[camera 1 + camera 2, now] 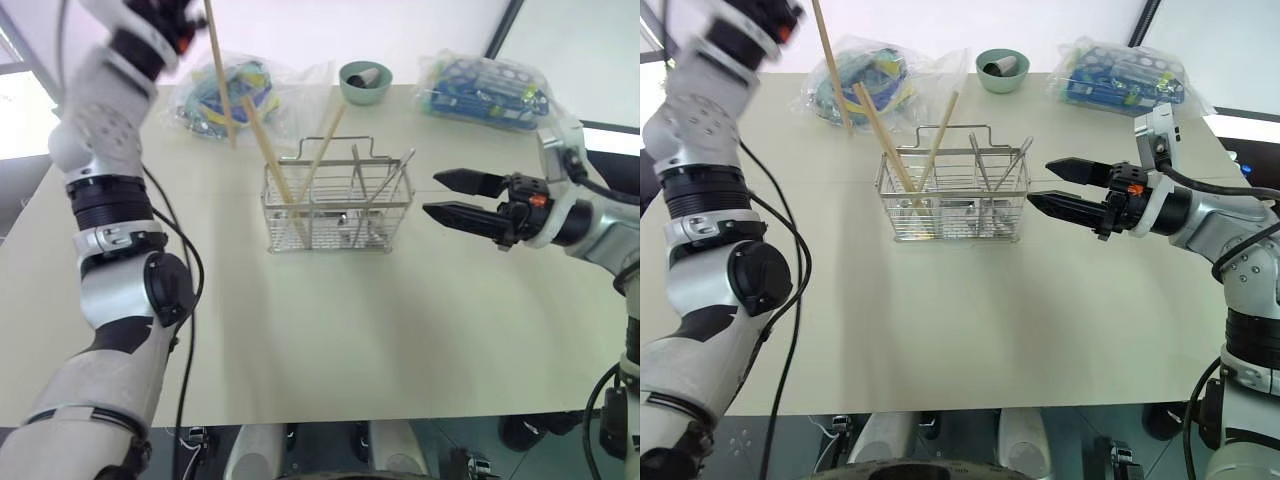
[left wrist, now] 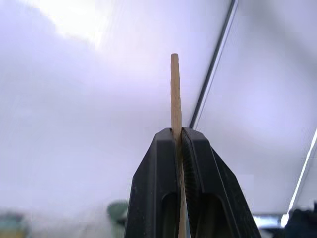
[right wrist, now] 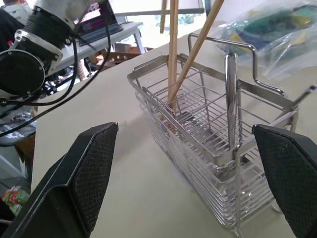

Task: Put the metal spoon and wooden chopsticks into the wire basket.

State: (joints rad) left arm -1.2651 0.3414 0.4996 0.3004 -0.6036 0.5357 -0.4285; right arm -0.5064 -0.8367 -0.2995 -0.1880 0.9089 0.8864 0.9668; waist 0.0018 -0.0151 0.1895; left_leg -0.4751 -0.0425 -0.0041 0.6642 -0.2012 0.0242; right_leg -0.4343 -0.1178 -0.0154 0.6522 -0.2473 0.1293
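With three chopsticks and the spoon (image 1: 385,185) already in the basket (image 1: 338,215) at frame centre, the left fingers (image 2: 181,144) pinch a chopstick (image 1: 220,70) at upper left, next needing lowering into the basket; right fingers (image 1: 455,197) gape empty.

I see bright, even light from above; soft shadows on the bench (image 1: 350,340), overexposed glare behind the left gripper (image 2: 180,136), blurred background there.
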